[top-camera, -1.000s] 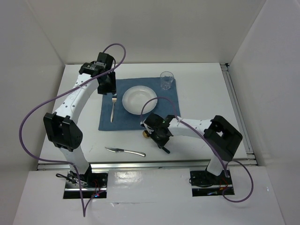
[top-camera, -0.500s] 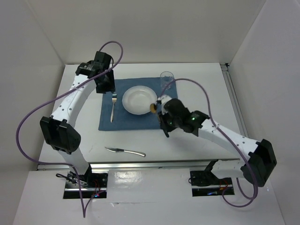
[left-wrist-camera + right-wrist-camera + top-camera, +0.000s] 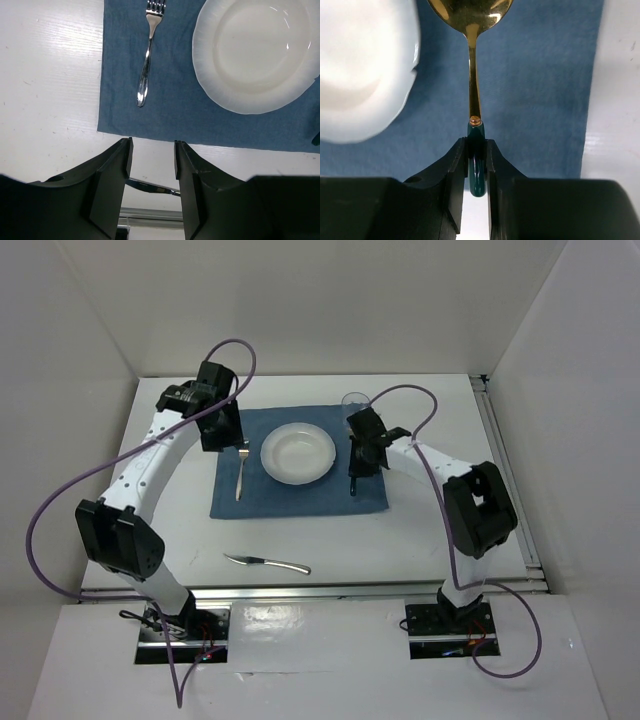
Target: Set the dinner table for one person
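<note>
Gold spoon (image 3: 474,75), gripped at its green handle by the right hand (image 3: 476,145), should settle flat on the placemat (image 3: 540,75) right of the plate (image 3: 360,65); left hand (image 3: 152,150) hangs empty, part-open.

Right wrist view: the spoon (image 3: 472,75) bowl is cropped by the top edge, and the handle end is visible between the right gripper's fingers. The plate (image 3: 360,75) is blurred and cropped at left.

Left wrist view: the fork (image 3: 148,55) tines are cropped. The knife (image 3: 150,187) is mostly concealed behind the left gripper (image 3: 152,145).

Top view: the glass (image 3: 352,398), apparently upright, is largely concealed by the right gripper.
</note>
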Controlling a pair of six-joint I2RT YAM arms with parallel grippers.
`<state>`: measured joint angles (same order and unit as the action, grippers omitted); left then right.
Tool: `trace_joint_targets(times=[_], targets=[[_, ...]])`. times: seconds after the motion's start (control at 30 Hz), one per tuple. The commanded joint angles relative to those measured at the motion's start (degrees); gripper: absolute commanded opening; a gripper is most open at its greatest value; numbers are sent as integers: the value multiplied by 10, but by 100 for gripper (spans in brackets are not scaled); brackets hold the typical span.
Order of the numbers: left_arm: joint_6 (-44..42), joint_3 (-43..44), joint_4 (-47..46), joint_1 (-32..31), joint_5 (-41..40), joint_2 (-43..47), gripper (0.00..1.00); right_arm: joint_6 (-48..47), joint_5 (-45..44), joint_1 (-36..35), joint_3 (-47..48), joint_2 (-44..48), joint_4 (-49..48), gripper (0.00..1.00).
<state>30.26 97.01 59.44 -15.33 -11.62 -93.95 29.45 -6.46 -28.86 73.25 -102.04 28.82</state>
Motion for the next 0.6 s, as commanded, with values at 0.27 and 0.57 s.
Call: trace_joint_targets(times=[0.27, 0.57], targets=[[-6, -1, 6, 3, 1, 47, 56, -10, 36, 45, 108, -107, -17, 0], [-11, -7, 6, 3, 5, 47, 56, -33, 38, 32, 108, -119, -17, 19]])
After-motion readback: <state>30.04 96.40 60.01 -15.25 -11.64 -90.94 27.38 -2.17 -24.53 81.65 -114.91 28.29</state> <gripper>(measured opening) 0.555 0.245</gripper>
